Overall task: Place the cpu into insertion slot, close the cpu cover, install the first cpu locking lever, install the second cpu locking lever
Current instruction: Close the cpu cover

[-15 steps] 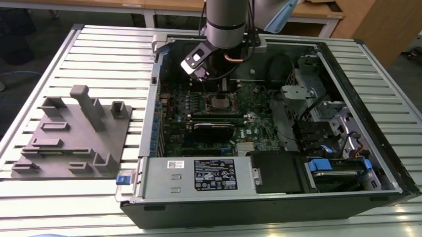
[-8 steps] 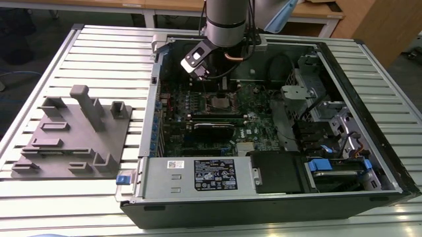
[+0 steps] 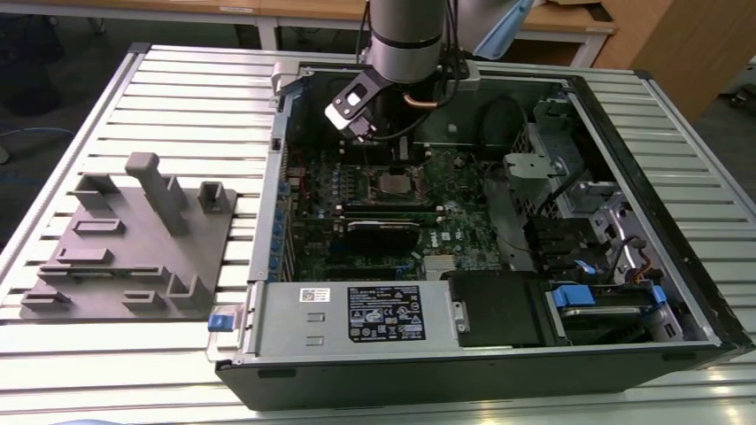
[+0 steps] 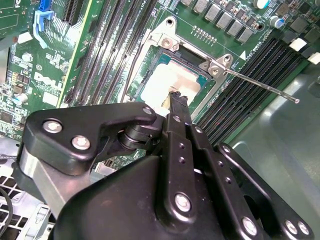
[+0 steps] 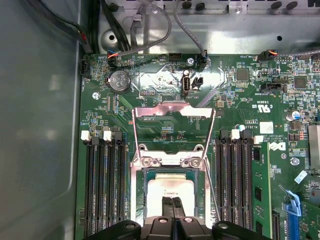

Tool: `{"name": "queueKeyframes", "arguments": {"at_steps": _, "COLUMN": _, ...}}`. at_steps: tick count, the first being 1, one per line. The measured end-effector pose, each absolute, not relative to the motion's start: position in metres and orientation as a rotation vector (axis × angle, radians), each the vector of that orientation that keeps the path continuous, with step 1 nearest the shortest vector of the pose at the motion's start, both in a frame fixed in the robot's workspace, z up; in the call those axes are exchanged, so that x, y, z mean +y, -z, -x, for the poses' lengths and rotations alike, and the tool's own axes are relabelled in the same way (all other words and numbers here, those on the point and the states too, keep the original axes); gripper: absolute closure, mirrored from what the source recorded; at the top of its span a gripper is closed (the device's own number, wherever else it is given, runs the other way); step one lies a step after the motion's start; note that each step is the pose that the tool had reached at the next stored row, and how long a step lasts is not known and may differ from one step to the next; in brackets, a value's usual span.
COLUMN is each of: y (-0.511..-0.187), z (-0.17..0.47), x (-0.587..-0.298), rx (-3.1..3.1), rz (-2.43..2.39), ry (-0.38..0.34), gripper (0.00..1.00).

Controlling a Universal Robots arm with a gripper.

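Note:
The cpu (image 5: 167,186) lies flat in the insertion slot (image 5: 141,197), its silver face (image 4: 159,84) up. The cpu cover (image 5: 172,107) stands swung back from the socket on its hinge, and board shows through its window. My gripper (image 5: 173,201) is shut, its two fingertips pressed together at the cpu's top face, with nothing between them. In the second wrist view the gripper (image 4: 177,97) ends on the silver face. A thin metal locking lever (image 4: 260,85) sticks out unlatched beside the socket. In the exterior view the gripper (image 3: 375,137) hangs over the socket (image 3: 390,184) inside the open computer case.
Black memory slots (image 5: 102,185) flank the socket on both sides. A blue-clipped card slot (image 5: 292,205) and cables (image 5: 150,35) are nearby. The case walls (image 3: 278,177) ring the board, with drive bays (image 3: 590,221) on the exterior view's right. A grey fixture (image 3: 130,239) sits on the slatted table.

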State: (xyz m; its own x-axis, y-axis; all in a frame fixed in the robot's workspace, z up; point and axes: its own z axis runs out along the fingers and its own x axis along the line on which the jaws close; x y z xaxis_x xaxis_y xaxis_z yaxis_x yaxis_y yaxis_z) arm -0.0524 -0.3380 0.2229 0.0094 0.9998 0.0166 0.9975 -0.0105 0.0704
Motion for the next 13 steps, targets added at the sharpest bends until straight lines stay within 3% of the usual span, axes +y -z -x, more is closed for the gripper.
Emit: {"name": "queueKeyframes", "arguments": {"at_steps": 13, "y": -0.23, "z": 0.0524, "x": -0.338, "rx": 2.182, "rz": -2.204, "ry": -0.096, "gripper": 0.89}}
